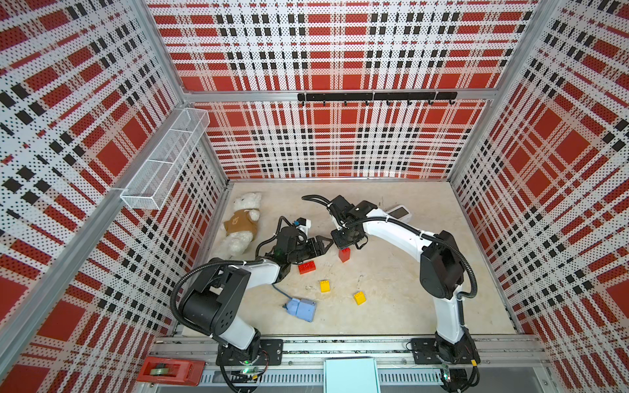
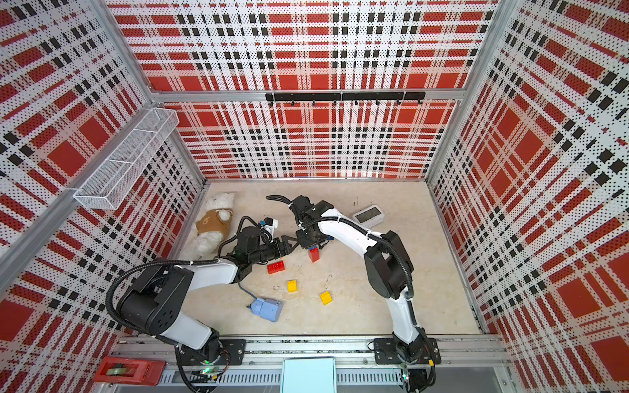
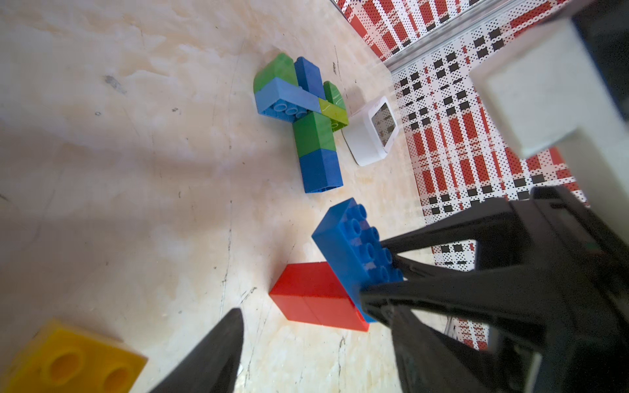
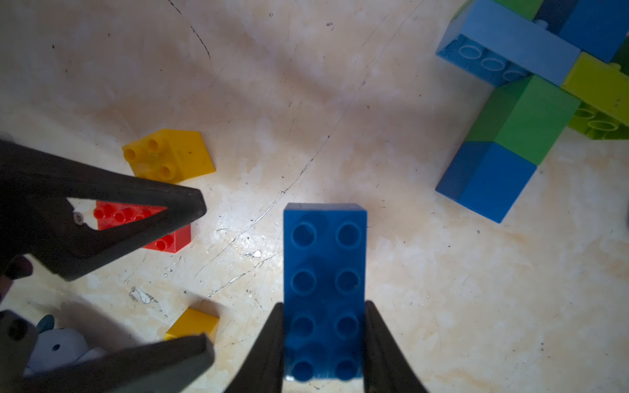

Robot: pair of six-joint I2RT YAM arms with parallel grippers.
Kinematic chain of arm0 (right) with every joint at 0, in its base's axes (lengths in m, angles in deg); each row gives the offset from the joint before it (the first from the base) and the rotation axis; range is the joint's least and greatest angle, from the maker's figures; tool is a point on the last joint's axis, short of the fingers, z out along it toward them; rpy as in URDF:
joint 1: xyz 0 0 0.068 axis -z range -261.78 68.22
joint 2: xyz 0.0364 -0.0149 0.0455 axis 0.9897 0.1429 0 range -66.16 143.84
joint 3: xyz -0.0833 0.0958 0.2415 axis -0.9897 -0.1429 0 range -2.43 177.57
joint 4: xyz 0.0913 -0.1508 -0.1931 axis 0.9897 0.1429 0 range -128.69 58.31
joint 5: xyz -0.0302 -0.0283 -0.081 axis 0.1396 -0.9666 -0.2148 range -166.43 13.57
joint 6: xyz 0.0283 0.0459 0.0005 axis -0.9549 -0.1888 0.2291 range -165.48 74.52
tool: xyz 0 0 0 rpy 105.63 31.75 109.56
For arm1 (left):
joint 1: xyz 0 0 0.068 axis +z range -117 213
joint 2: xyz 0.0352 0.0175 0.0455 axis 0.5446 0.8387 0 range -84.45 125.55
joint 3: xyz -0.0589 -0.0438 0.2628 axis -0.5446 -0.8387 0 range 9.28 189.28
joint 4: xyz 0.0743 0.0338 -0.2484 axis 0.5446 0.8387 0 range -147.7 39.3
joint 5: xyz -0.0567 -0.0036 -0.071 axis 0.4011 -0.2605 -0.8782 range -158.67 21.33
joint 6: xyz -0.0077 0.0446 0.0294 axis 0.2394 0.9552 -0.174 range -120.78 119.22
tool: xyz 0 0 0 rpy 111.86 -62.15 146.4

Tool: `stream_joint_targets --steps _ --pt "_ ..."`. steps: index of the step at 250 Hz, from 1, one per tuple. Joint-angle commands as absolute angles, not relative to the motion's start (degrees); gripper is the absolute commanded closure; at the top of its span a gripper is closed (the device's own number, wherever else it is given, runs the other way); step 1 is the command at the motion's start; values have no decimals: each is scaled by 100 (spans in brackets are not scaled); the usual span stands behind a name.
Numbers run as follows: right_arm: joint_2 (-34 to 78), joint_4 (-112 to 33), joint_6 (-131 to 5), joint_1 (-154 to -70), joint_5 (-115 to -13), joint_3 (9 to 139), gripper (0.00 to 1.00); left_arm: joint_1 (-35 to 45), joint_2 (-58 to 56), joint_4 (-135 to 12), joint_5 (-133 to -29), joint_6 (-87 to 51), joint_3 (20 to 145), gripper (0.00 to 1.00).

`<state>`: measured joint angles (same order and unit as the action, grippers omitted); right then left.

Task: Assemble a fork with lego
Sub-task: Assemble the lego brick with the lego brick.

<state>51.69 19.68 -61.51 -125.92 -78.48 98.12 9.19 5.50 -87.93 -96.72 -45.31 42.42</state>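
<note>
Right gripper (image 4: 324, 304) pinches the blue brick (image 4: 325, 258), long axis jutting beyond its tips; left gripper (image 4: 206, 274) spread.

The left arm (image 1: 262, 270) and right arm (image 1: 391, 231) are wearing white shells, black joints and looping black ribbed cables.

lego fork (image 4: 520, 112): was cut off by the frame edge, beyond the blue brick (image 4: 325, 272)
yellow brick (image 3: 68, 360): was cropped, blurred
</note>
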Motion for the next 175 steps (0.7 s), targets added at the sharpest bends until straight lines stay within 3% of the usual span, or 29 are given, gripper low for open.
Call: stream_joint_targets --steps 1,76,175 --pt "6108 3250 -5942 -12834 -7826 9335 100 942 446 -8749 -9664 -4472 4204 28" --pt "5995 2755 -5521 -12933 -8031 9064 100 944 424 -8742 -9629 -4481 4189 28" --pt "5530 2363 -4915 -12615 -7208 8549 100 951 403 -8675 -9630 -4448 4207 28"
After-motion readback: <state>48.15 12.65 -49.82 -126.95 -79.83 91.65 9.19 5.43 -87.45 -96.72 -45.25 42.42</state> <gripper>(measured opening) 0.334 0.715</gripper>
